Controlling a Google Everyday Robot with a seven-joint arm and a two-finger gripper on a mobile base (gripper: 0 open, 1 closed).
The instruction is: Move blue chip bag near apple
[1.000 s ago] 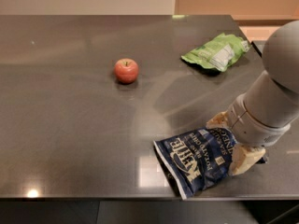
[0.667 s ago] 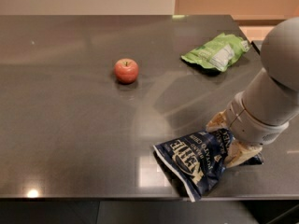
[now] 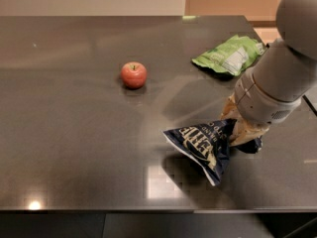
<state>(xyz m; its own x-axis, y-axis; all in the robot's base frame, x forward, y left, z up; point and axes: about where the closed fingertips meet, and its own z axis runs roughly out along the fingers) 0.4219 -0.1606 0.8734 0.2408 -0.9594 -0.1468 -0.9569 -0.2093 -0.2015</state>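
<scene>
My end effector (image 3: 238, 126) sits at the lower right of the frame, just above the desk (image 3: 74, 133). Its two tan fingers (image 3: 247, 134) are clamped on the right end of the blue chip bag (image 3: 202, 144). The bag is bunched where I hold it. That end is raised, and the rest slopes down to the left, its lowest corner pointing toward the front edge. That corner looks to be touching the surface or barely clear of it; I cannot tell which from this angle. My arm (image 3: 277, 78) hides the back of the grasp.

The apple (image 3: 133, 75) stands upright at the upper left of centre, well apart from the bag, with bare desk between them. A green chip bag (image 3: 229, 55) lies flat at the upper right, behind my arm, and has no part in this.

I judge the step in hand to be the carry: grasp made, bag partly lifted, transfer not yet begun. The next move calls for enough height to free the trailing corner, then travel up and left toward the apple. I should stop just beside it without a nudge, since a round apple could roll. A crinkly bag held by one end may swing or slip, so the pace should be gentle, with release only once the bag rests on the desk.
</scene>
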